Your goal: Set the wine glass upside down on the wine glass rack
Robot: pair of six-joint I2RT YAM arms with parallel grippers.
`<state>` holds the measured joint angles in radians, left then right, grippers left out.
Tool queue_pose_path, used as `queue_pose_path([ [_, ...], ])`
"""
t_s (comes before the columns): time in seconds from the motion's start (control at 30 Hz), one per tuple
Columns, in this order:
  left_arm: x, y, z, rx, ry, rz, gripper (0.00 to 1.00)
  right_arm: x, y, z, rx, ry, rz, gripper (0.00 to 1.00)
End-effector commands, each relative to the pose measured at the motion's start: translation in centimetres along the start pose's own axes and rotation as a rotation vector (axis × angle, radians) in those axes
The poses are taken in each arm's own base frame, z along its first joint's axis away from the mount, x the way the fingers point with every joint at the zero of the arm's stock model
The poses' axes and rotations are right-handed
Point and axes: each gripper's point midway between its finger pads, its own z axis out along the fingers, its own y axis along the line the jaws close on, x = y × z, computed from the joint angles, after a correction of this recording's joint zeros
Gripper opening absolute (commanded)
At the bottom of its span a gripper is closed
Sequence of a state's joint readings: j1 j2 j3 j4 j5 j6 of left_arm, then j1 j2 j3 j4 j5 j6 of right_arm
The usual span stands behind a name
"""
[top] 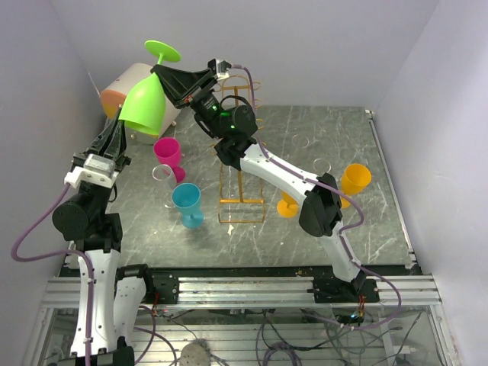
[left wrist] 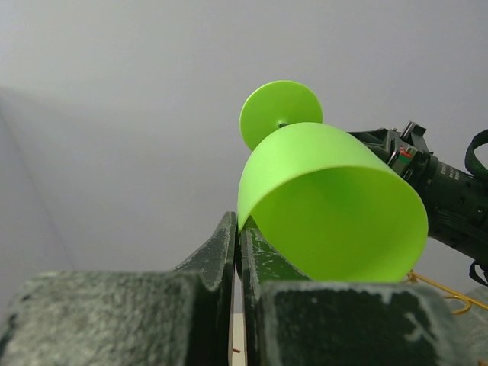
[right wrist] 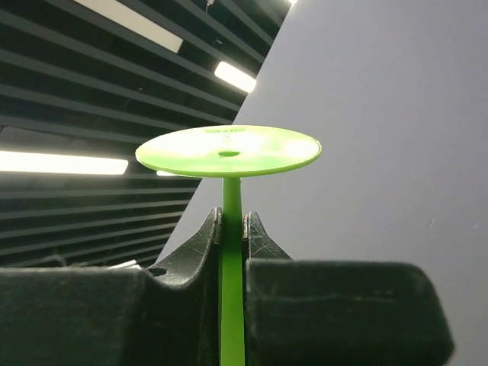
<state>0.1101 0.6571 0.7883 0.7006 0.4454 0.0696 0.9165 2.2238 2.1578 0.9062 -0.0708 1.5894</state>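
Wine glass turned foot-up, aloft beside the wine glass rack; pinched at stem by right gripper, at bowl rim by left gripper; not yet hung.

Pink goblet, teal goblet, orange goblet, white box, marbled table.

Top cam overhead, wrist cams share glass

We are reading the wine glass as opaque lime plastic, smooth and satin-matt. The left gripper and right gripper are showing black fingers, grainy and scuffed. The wine glass rack is looking like thin golden metal wire. The table is showing a grey marbled, faintly glossy top.
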Motion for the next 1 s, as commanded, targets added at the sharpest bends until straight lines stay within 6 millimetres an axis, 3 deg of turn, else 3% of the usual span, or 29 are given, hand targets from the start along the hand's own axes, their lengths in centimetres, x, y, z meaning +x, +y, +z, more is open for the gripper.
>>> queue_pose_path([
  [0.0, 1.3, -0.5, -0.2, 0.003, 0.083, -0.088, 0.17, 2.5, -0.2, -0.6, -0.003, 0.069, 0.002, 0.00],
  [0.07, 1.4, -0.6, -0.1, 0.004, 0.131, -0.140, 0.26, 1.9, 0.4, -0.5, -0.001, 0.066, -0.033, 0.00],
  [0.23, 0.5, -2.4, -0.7, 0.105, 0.291, -0.252, 0.73, 0.2, 1.2, 0.3, 0.116, 0.057, -0.227, 0.00],
  [0.3, 0.1, -3.1, -1.4, 0.147, 0.366, -0.264, 0.83, -0.6, 1.8, 0.6, 0.164, 0.034, -0.324, 0.00],
  [0.53, -2.9, -4.2, -3.6, 0.239, 0.505, -0.243, 0.88, -2.4, 6.9, 1.5, 0.170, -0.013, -0.568, 0.00],
  [0.6, -4.6, -4.0, -3.8, 0.247, 0.495, -0.205, 0.88, -2.2, 7.6, 1.7, 0.156, 0.004, -0.597, 0.00],
  [0.7, -4.3, -2.7, -4.5, 0.200, 0.512, -0.103, 0.84, -3.3, 8.0, 1.4, 0.194, 0.010, -0.734, 0.00],
  [0.77, -2.4, 0.0, -4.7, 0.025, 0.556, -0.081, 0.85, -6.4, 8.0, 0.4, 0.264, -0.016, -0.840, 0.00],
  [0.83, -0.1, 2.4, -5.2, -0.110, 0.628, -0.056, 0.86, -11.0, 8.2, -1.0, 0.359, -0.045, -0.927, 0.00],
  [0.97, 3.7, 4.1, -6.1, -0.222, 0.740, -0.047, 0.85, -20.4, 10.7, -4.9, 0.520, -0.134, -1.132, 0.00],
])
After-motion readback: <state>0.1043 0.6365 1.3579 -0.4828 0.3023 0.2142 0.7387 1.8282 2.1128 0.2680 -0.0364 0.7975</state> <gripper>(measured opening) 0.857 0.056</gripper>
